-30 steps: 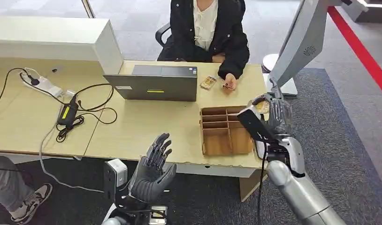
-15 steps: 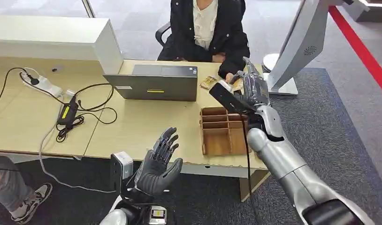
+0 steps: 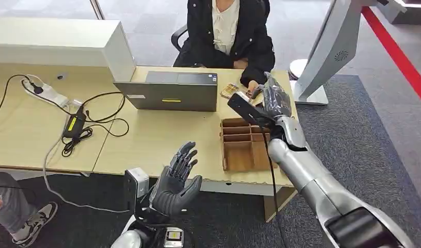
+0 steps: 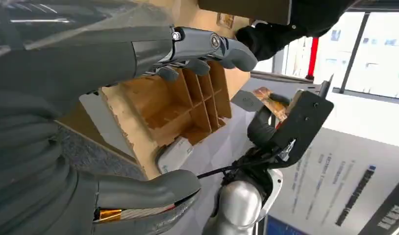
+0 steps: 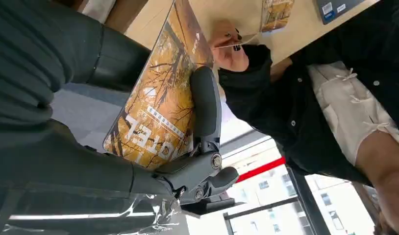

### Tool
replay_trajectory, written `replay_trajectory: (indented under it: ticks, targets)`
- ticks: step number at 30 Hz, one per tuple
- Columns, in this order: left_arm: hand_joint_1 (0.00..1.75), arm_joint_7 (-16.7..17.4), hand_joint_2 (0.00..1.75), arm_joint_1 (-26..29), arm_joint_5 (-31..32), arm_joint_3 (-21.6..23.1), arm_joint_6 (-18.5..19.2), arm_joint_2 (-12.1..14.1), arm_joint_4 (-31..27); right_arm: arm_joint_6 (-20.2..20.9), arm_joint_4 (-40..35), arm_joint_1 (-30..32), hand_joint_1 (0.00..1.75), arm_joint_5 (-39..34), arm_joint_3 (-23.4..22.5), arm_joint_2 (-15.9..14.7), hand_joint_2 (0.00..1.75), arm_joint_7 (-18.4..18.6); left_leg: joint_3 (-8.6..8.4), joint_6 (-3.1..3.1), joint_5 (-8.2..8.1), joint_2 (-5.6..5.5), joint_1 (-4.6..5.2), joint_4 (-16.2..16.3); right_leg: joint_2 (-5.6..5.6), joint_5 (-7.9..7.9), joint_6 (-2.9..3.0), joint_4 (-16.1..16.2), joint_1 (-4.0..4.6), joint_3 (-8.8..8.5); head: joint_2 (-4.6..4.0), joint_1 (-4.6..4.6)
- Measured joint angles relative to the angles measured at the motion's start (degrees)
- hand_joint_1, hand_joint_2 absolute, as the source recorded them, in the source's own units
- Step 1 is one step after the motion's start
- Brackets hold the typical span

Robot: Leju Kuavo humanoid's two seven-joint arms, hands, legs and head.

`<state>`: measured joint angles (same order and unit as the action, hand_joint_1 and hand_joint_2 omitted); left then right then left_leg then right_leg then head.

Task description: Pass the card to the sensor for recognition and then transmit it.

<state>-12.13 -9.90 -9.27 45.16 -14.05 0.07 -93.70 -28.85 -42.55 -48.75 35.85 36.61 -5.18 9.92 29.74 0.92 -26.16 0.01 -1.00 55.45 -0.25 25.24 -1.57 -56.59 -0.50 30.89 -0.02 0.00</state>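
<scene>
My right hand reaches over the far right part of the desk and grips a yellow-orange hotel card between thumb and fingers. The card sits close to the hand of a seated person in a dark coat. That person's fingers pinch a thin card of their own. The grey-white sensor stand rises to the right of my right hand. My left hand hangs in front of the desk's near edge, fingers spread, holding nothing.
A wooden compartment tray lies under my right forearm. A second card lies beside a grey laptop. A power strip and cables cover the left of the desk, behind which stands a white box.
My right hand has carried the card from beside the sensor stand's foot leftward and farther away, up to the person's hand. My left hand has barely shifted.
</scene>
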Motion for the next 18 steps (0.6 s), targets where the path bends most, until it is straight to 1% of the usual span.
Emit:
replay_trajectory:
  ticks: [7, 18]
  targets:
    - [0.0, 0.11, 1.75, 0.27, 0.09, 0.02, -0.04, 0.0, 0.0, -0.11, 2.12, -0.12, 1.75, 0.18, 0.74, 0.24, 1.75, 0.0, 0.0, 0.0, 0.0, 0.0, 0.0, 0.0, 0.0, 0.0, 0.0, 0.0, 0.0, 0.01, 0.0, 0.0]
    - [0.0, 0.11, 1.75, 0.94, 0.46, 0.02, -0.13, 0.02, 0.0, -0.83, 3.17, -0.11, 1.75, 0.44, 1.44, 0.02, 1.75, 0.44, -0.02, 0.0, 0.0, 0.01, 0.0, 0.01, 0.0, 0.0, 0.0, 0.0, 0.0, 0.01, 0.0, 0.0]
